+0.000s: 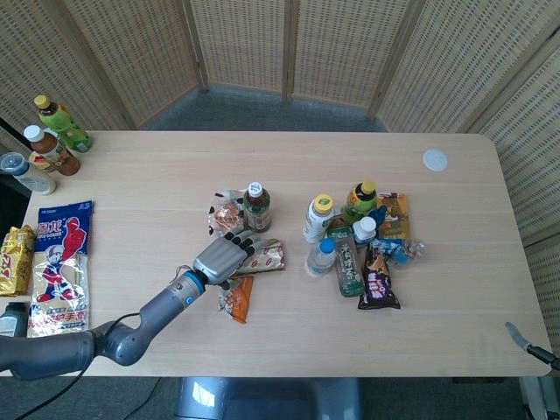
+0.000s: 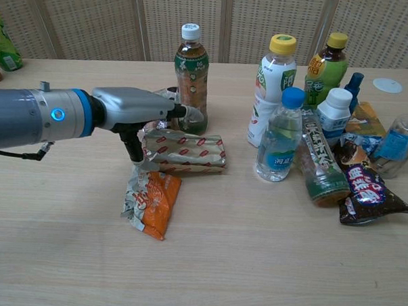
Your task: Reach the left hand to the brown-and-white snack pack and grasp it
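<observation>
Left hand (image 1: 223,260) hovers open, fingers straight, holding nothing. Brown-and-white snack pack (image 1: 229,213) sits just past its fingertips, beside the tea bottle (image 1: 256,206). Gold wrapper (image 1: 262,255) lies under the fingers. Reach nearly done; closing on the pack is left.

You have at least nine bottles (image 1: 255,206) on the desk (image 1: 157,175): three far left, one central, five or more right. Seven snack packs (image 1: 262,256), one white disc (image 1: 435,160).
</observation>
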